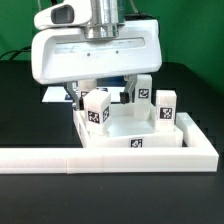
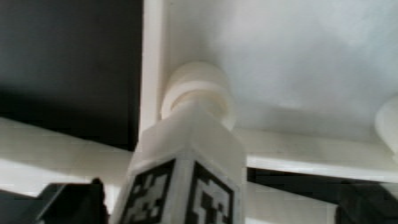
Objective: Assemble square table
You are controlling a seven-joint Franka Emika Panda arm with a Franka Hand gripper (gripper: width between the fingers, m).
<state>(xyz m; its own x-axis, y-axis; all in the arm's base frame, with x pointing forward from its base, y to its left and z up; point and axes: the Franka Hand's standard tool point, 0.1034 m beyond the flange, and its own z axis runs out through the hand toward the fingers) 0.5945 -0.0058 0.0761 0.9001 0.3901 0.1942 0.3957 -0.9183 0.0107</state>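
A Panda arm hangs over a black table (image 1: pixel 20 110), its broad white wrist housing filling the upper middle of the exterior view. Below it the gripper (image 1: pixel 102 92) stands with its dark fingers (image 1: pixel 130 88) spread wide and nothing held between them.

The tabletop (image 1: pixel 130 135), a white square tray with a raised rim, lies in the inner corner of the long white L-shaped rail (image 1: pixel 60 158), with a narrow dark gap between them. A small tag (image 1: pixel 136 142) marks the tray's near wall.

Four short white legs, each tagged, show at the tray: one leg (image 1: pixel 97 108) at its left part just below the gripper, a second leg (image 1: pixel 145 92) farther back, a third leg (image 1: pixel 166 104) at the right, a fourth behind the first (whether each stands inside the rim or on it cannot be told).

In the wrist view a leg (image 2: pixel 187 150) rises close to the lens, its tag (image 2: pixel 178 192) toward the camera and its rounded end against the tray's white floor (image 2: pixel 285 70). The fingers show only as dark tips in the two lower corners, clear of the leg.
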